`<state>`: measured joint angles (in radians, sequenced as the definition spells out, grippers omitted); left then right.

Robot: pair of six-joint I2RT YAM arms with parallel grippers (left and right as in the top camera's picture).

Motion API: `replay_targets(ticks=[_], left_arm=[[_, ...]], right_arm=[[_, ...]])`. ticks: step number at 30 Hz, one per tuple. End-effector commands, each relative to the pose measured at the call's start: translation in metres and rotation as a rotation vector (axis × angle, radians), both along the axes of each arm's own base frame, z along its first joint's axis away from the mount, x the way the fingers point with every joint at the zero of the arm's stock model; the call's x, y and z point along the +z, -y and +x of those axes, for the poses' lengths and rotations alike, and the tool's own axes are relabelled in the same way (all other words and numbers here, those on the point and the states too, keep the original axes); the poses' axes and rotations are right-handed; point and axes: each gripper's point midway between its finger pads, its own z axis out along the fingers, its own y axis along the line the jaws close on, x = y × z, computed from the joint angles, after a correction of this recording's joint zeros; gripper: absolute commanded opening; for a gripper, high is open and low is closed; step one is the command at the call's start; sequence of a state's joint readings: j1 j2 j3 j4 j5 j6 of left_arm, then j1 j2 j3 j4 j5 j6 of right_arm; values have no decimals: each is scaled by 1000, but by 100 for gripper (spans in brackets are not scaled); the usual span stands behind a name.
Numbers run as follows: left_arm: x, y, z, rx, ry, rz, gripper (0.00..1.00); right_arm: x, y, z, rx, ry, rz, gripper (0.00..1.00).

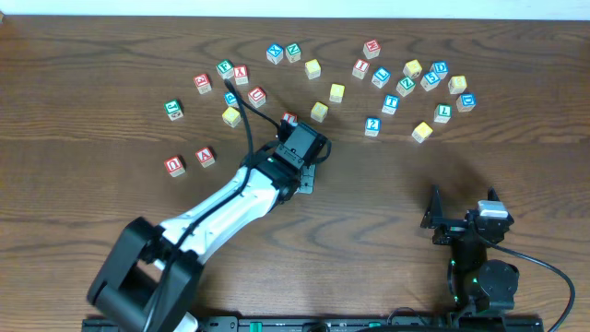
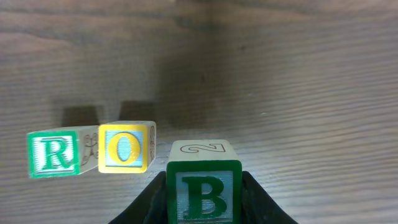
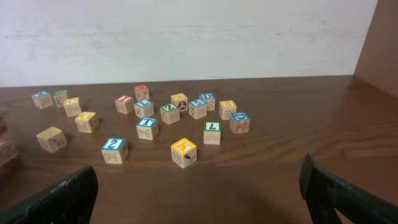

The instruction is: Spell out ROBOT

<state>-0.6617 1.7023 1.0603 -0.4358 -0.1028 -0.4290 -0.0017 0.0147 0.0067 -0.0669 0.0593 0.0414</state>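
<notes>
Placement status: block B (image 2: 203, 186) is clamped between the fingers of the left gripper (image 2: 203, 202), green letter facing the camera. It hangs at about 4 o'clock of block O (image 2: 126, 146), just beside it. Block R (image 2: 55, 154) stands against block O at its 9 o'clock.

Judged progress: R and O are placed, B is still in the air, short of its slot, and a second O and a T are left. Block B does not rest on the table (image 2: 280, 74) yet.

The left wrist view shows the row. The overhead view hides it under the arm but shows the loose blocks (image 1: 396, 83) at 9 to 2 o'clock. The right gripper (image 3: 196, 199) is spread wide and holds nothing.
</notes>
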Motion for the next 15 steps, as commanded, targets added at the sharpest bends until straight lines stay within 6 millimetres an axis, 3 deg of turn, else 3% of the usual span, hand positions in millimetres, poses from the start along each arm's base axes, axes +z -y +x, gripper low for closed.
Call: replay_targets(ticks=[1, 15], left_arm=[[-26, -5, -5, -13, -54, 42, 9], [-25, 3, 5, -41, -11, 26, 9]], right_arm=[[-1, -1, 0, 1, -2, 6, 99], [-1, -1, 0, 1, -2, 6, 99]])
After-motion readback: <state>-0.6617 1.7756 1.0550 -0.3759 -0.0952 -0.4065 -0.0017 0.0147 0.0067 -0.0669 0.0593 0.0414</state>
